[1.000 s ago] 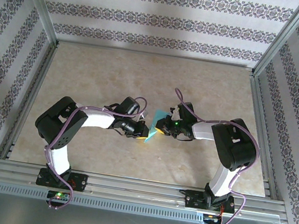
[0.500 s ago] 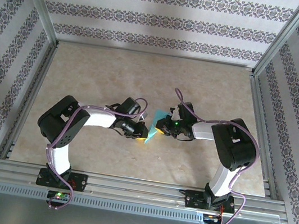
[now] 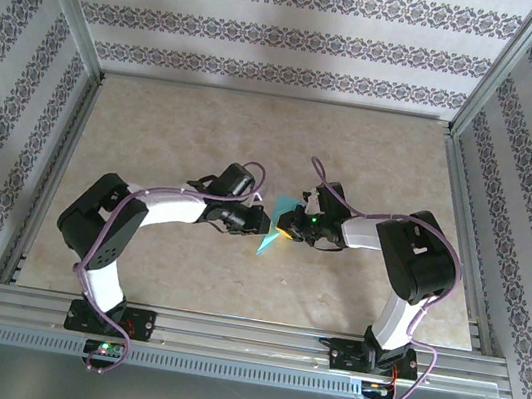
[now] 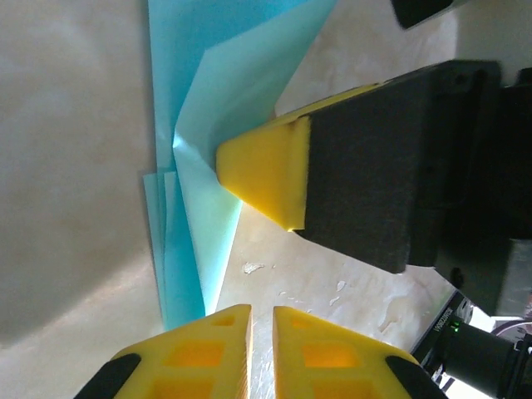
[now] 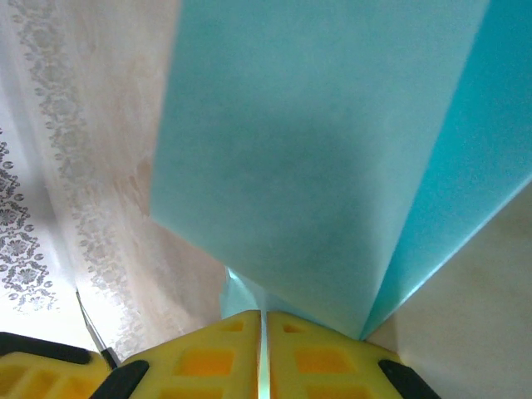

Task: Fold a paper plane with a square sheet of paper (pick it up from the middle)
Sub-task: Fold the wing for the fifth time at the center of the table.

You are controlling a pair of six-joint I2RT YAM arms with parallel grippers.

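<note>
Creased sheet of paper [image 4: 208, 125]: pinched in our closed right gripper [image 5: 264, 320]; left gripper [image 4: 262, 312] closed, empty, just beside it; we should press the crease squarely.

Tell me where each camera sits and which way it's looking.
Top external: above and behind, looking down on the table, left arm, right arm and square sheet of paper.
Right wrist: looks along the right gripper, shut on the paper.
Left wrist: looks past the left gripper at the paper and the right gripper's fingertip.
Shared: the paper.
</note>
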